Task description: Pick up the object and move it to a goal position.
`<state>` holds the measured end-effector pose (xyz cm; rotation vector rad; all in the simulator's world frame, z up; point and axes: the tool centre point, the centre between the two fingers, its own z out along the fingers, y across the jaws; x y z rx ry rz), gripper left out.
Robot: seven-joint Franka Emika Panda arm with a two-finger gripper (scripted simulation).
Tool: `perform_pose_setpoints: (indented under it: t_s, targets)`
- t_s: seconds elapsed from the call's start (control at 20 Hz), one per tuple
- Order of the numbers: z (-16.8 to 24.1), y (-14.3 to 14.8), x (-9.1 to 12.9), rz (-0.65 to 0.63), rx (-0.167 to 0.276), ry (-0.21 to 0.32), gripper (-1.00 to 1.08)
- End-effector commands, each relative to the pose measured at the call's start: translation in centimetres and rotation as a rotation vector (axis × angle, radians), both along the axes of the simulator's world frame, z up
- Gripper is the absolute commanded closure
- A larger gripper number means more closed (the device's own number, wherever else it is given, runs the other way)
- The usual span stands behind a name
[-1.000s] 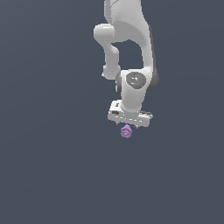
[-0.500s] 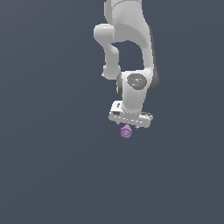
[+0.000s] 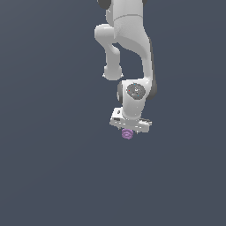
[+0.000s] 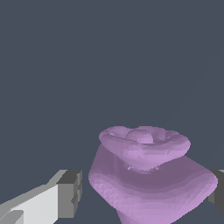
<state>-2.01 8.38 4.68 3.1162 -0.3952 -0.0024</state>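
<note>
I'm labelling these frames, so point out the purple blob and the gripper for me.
blob (image 4: 146,175), wrist view, on its ridged side below the swirled top.
blob (image 3: 127,134), exterior view, on its middle.
gripper (image 3: 129,131), exterior view, between its fingertips, just above the blob.

the arm (image 3: 128,39) descends from the top of the exterior view, with the gripper (image 3: 129,129) at its lower end. the object (image 3: 127,134) sits directly below the gripper body, between the 2 fingers (image 4: 65,194). in the wrist view, 1 finger lies on each side of the object, both close beside it.
</note>
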Motion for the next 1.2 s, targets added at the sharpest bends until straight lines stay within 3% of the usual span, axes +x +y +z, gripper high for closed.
perform_pose_setpoints:
  t_s: [0.0,0.1,0.15,0.75,1.15]
  targets:
    - [-0.6,0.0,0.1,0.000,0.000,-0.001,-0.92]
    - [-0.7,0.0,0.1,0.000,0.000,-0.001,-0.92]
    - [-0.7,0.0,0.1,0.000,0.000,-0.001,1.08]
    - [-0.5,0.0,0.2,0.000,0.001,-0.002,1.08]
    - [2.5,-2.2,1.2,0.000,0.001,-0.002,1.08]
